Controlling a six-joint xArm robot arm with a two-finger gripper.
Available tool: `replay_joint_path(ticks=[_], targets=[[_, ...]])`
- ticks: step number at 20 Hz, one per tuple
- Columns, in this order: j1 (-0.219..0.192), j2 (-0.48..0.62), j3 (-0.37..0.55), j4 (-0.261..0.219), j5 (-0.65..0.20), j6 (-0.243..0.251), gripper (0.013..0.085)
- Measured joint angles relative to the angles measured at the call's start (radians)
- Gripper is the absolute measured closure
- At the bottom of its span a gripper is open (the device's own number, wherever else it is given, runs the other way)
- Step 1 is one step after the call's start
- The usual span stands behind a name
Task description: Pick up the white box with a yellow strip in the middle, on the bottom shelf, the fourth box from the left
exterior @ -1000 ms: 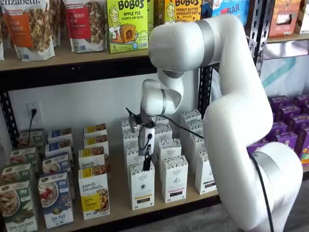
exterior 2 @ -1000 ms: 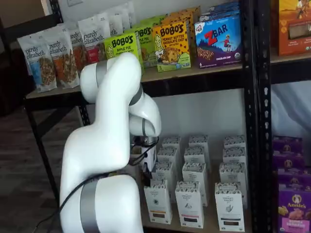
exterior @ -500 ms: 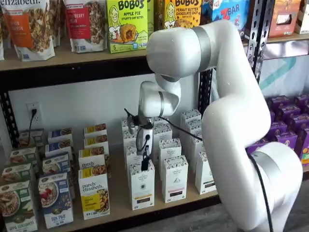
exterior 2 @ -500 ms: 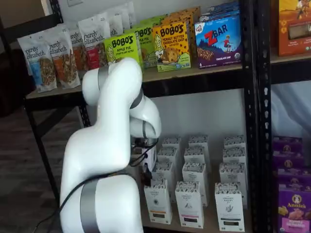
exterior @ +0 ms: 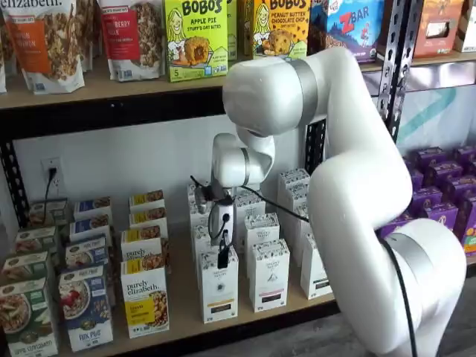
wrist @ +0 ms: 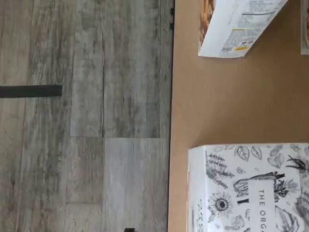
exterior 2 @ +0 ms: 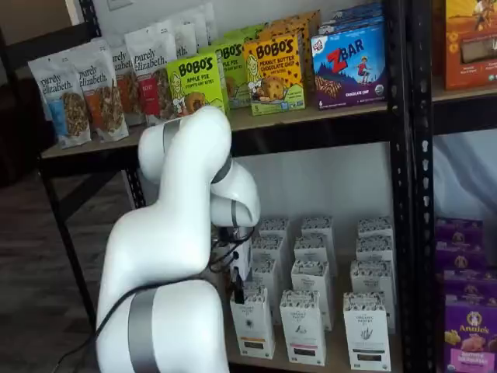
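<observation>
The white box [exterior: 218, 288] with a yellow strip low on its front stands at the front of its row on the bottom shelf [exterior: 182, 316]. It also shows in a shelf view [exterior 2: 252, 325]. My gripper [exterior: 222, 258] hangs just above the box's speckled top, and it shows in both shelf views [exterior 2: 238, 294]. Its black fingers show side-on with no gap visible and nothing in them. In the wrist view the box's patterned top [wrist: 251, 188] lies on the tan board [wrist: 212, 111] near the shelf's front edge.
Like white cartons with a black strip [exterior: 269, 277] stand right beside the box, with more behind. A purely elizabeth box [exterior: 144, 299] stands on its other side and shows in the wrist view [wrist: 236, 24]. The upper shelf rail [exterior: 111, 111] runs above. Grey plank floor [wrist: 87, 121] lies beyond the edge.
The arm has swung a little left and the gripper has come lower and forward, closer to the top of the front white box. No box has moved.
</observation>
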Motion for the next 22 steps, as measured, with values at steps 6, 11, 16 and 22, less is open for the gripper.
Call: replay_joint_path(ticks=[6,11,16,22], targets=[[-0.006,0.043,-0.043,0.002,-0.005,-0.007,0.0130],[-0.009,0.077,-0.084,-0.009,-0.002,-0.001,0.0130],[-0.012,0.110,-0.119,-0.032,0.000,0.016,0.0130],[-0.013,0.141,-0.143,-0.041,-0.016,0.021,0.0130]])
